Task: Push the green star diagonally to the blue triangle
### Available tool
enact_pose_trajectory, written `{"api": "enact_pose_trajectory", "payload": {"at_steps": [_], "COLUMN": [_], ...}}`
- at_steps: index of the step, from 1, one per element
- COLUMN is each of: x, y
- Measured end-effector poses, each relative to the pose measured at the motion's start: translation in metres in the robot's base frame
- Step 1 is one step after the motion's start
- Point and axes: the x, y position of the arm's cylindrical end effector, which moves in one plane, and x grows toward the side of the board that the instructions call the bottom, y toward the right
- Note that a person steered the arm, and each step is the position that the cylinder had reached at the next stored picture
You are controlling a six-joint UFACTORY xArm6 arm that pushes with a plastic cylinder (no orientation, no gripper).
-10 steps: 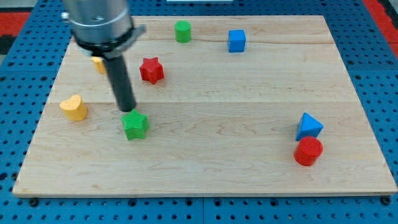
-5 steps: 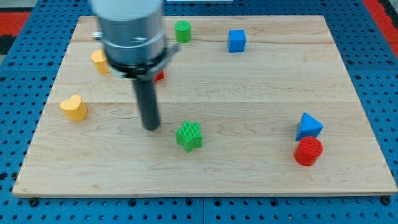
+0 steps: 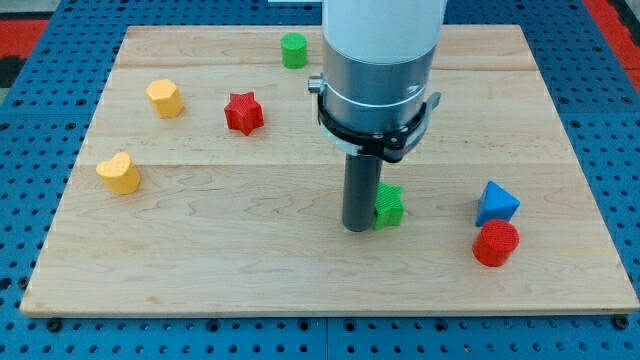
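One push: green star [image 3: 389, 206] has slid rightward across the board [image 3: 300, 280]
Tip: my tip [image 3: 357, 227] touching star's left side; no pincer, nothing held
Gap: blue triangle [image 3: 496, 203] near, right of star
Red cylinder [image 3: 495, 243]: just below triangle

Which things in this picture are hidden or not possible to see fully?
- Green star, camera view: its left part is behind the rod, so the star shape is not clear.
- My tip: at the star's left; whether it touches cannot be told.
- Blue cube: not visible, probably behind the arm's body.
- Blue triangle and red cylinder: touching or not is unclear.
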Motion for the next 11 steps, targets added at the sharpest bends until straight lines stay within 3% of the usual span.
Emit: {"api": "enact_pose_trajectory", "payload": {"at_steps": [1,5,6,7,8,10,11], "x": [0.000,-0.016,-0.016,-0.017,-0.046,-0.123,-0.145], "y": [-0.008,0.079,0.072,0.024,-0.009,-0.020,-0.064]}}
